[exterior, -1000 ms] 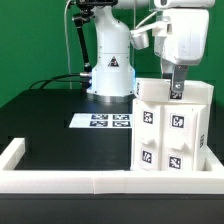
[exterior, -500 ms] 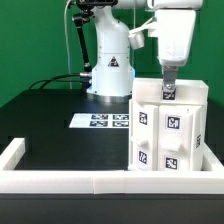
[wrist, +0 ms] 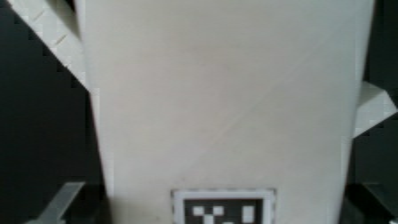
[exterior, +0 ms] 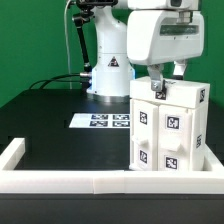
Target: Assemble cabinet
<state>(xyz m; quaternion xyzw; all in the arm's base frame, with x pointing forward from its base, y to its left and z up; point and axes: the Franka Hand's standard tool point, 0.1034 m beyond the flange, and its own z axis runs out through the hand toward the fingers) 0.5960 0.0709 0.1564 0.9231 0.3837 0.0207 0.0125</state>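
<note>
The claw [exterior: 159, 88] sits at the top edge of the cabinet [exterior: 168, 130], in the upper right of the exterior view, under the arm's large white wrist housing. One dark finger [exterior: 157, 88] shows against the cabinet's upper left corner; the other is visible farther right, under the housing, and the claw is clenched on the white panel.

In the wrist view, a tall white panel of the cabinet [wrist: 214, 100] fills most of the frame, with part of a black-and-white square tag [wrist: 222, 207] at the lower centre. No letters or numbers can be read on it.

The cabinet stands upright at the right of the exterior view, on the black desk [exterior: 50, 115], its foot behind the low white border wall [exterior: 100, 180] that runs along the bottom of the frame. Its front faces carry several small black-and-white square tags, pattern only, no legible writing.

To the cabinet's left, at mid-frame, the marker board [exterior: 102, 121] lies flat on the desk with its printed tags. Behind it stands the arm's white base [exterior: 110, 70], bearing a small dark triangular label whose contents are too small to read.
</note>
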